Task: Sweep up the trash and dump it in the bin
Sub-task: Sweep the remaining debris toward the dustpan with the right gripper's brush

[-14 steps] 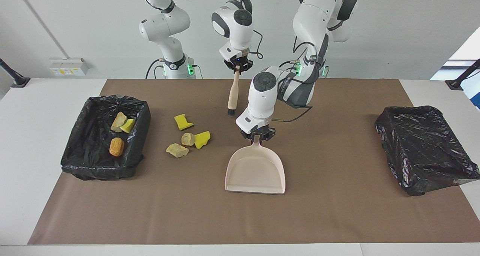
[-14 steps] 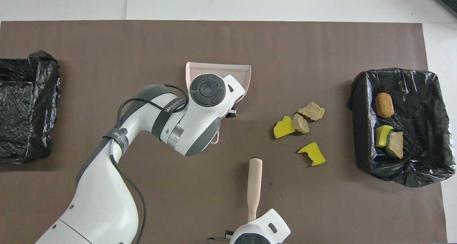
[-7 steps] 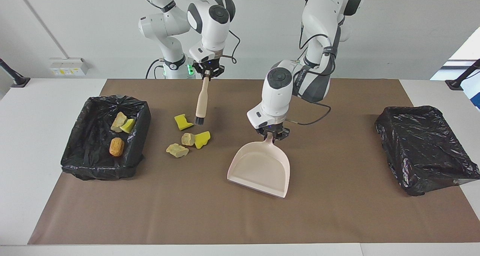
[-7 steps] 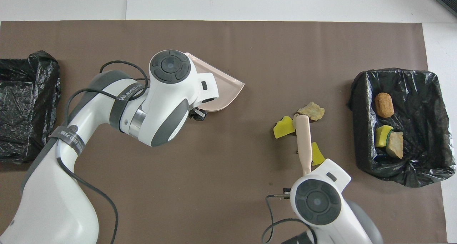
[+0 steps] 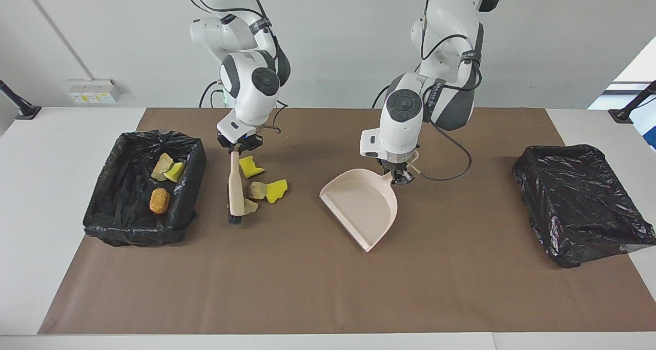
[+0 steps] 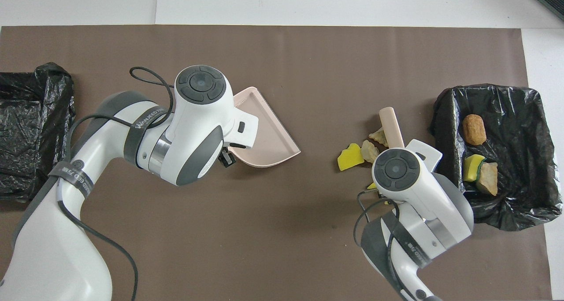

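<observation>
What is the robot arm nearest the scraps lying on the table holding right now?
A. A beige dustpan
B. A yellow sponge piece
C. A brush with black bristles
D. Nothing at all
C: the right gripper is shut on the handle of the brush, whose black bristles point down beside the loose scraps; the dustpan is in the left gripper.

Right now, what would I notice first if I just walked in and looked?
Two white robot arms: the left gripper holds a beige dustpan mid-table, the right gripper a brush at the loose trash. That trash lies beside a black-lined bin holding more scraps.
</observation>
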Tool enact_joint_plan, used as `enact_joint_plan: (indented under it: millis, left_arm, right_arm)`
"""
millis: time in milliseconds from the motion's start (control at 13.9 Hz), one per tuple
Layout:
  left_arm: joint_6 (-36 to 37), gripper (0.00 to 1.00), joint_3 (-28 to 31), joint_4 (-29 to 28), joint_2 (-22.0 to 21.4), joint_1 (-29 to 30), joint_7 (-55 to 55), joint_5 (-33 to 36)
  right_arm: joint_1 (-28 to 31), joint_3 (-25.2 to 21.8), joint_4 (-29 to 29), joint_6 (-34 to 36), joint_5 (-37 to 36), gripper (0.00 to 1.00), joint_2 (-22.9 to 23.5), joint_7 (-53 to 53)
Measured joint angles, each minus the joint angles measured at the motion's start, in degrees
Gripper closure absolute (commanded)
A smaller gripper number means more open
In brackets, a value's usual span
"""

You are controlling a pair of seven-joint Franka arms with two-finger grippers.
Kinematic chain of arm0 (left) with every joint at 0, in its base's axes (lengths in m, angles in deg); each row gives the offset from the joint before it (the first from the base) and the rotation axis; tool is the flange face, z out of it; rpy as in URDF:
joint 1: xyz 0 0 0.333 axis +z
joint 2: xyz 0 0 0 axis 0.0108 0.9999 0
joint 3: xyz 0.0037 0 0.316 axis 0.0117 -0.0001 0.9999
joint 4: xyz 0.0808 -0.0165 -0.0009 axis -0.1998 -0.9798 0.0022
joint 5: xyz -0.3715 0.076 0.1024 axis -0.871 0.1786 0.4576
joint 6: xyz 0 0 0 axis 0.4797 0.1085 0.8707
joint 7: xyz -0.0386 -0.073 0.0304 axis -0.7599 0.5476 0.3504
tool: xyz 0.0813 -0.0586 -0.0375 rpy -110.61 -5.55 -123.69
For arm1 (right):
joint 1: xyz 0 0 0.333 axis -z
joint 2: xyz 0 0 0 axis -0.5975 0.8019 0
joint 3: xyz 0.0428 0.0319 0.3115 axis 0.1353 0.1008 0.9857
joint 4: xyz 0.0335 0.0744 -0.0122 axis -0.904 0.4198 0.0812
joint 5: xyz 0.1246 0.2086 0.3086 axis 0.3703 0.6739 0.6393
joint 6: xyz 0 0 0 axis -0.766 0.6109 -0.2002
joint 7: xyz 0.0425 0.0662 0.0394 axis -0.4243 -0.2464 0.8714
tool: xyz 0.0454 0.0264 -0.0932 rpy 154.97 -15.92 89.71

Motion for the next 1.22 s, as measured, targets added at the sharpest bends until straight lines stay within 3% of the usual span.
enact_joint_plan:
  millis: [216,432,720,1081,1225]
  left_arm:
    - [-1.99,1.00,-0.47,-4.72,-2.33,-2.60,-3.76,4.12]
    - [-7.32,1.00,-0.69,-12.17,-6.32,-7.76,-3.45,9.55]
    - [-8.77,1.00,-0.46,-16.76,-9.46,-8.55,-3.45,10.40]
    - [-11.48,1.00,-0.35,-20.93,-11.21,-8.53,-3.45,10.59]
    - [-12.24,1.00,-0.31,-21.68,-11.46,-8.38,-3.45,10.59]
  right_arm:
    - [-1.02,0.89,-1.18,0.74,2.45,1.00,2.75,0.28]
    - [-3.23,1.11,-1.62,0.87,13.42,1.00,2.58,3.03]
    - [-7.85,1.23,-2.29,-0.46,24.99,1.00,2.55,3.53]
    - [-8.44,0.84,-4.17,2.06,26.28,1.00,2.29,3.48]
    - [-7.80,0.39,-5.95,6.62,25.66,1.00,1.72,3.48]
